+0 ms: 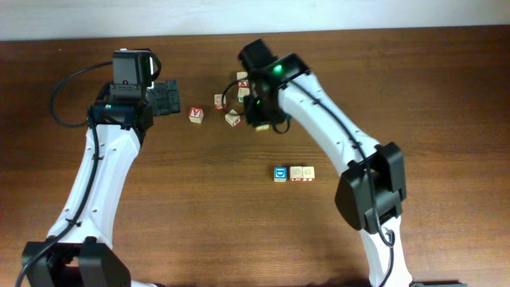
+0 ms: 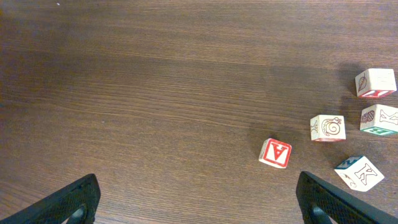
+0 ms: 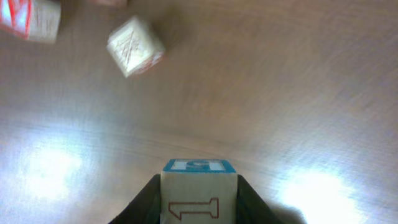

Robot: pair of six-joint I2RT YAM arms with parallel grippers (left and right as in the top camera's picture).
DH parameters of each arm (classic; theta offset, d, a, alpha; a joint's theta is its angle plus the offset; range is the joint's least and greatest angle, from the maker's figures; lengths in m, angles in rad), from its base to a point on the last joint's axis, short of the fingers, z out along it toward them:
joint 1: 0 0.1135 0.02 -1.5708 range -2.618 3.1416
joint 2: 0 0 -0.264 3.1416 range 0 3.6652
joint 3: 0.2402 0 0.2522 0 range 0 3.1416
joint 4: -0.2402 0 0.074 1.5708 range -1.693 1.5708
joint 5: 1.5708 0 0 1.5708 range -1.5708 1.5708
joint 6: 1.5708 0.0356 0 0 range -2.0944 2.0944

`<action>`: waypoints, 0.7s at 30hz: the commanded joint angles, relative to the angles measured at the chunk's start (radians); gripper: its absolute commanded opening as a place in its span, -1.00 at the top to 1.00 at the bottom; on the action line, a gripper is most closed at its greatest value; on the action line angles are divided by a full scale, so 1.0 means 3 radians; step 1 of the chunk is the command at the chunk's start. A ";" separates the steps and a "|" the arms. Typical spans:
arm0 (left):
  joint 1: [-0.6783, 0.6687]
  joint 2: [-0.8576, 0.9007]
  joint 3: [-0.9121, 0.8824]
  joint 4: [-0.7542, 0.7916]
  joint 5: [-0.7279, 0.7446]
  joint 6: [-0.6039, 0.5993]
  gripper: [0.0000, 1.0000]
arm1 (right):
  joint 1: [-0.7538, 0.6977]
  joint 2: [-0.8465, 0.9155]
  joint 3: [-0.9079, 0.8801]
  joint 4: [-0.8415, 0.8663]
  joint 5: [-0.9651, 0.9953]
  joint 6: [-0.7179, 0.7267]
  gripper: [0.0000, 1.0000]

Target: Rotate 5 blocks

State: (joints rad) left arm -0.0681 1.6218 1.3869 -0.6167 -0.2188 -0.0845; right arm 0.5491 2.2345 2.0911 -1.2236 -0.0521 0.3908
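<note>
1. Right wrist view: the block (image 3: 199,190), blue face up and a red outline on its near face, sits square between the two fingers (image 3: 147,202), and both of its sides are touched.
2. So the right gripper (image 3: 199,208) is pinching it. It is clear of the table (image 3: 280,93).
3. A cube has no long axis. Judging by the square hold, a turn would go about the wrist's own line.
4. In the overhead view the right gripper hides part of the block. The loose blocks (image 1: 233,118) lie near, at its 9 o'clock, and a row of three (image 1: 296,174) lies well apart at 5 o'clock.
5. The right arm (image 1: 319,112) is much the nearer to all of these.
6. The left gripper (image 1: 165,97) is spread wide with nothing between its jaws, farther out at 9 o'clock. The red A cube (image 1: 196,115) lies between it and the loose blocks.
</note>
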 commanded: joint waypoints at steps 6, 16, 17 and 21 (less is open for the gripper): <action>0.0011 0.0029 0.0070 0.0003 -0.0046 -0.0043 -0.98 | 0.0417 -0.0003 -0.0708 0.0013 0.0313 0.0730 0.39; 0.0011 0.0029 0.0070 0.0003 -0.0046 -0.0043 -0.98 | 0.0486 0.0004 -0.1130 0.0267 0.0313 0.0837 0.40; 0.0011 0.0029 0.0070 0.0004 -0.0046 -0.0043 -0.98 | 0.0491 0.0004 -0.1130 0.0249 0.0313 0.0838 0.40; 0.0011 0.0029 0.0070 0.0003 -0.0046 -0.0043 -0.98 | 0.0533 0.0004 -0.1162 0.0214 0.0317 0.0837 0.38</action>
State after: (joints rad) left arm -0.0681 1.6218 1.3869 -0.6174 -0.2188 -0.0845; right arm 0.6876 2.2360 1.7603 -1.1549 0.0231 0.6289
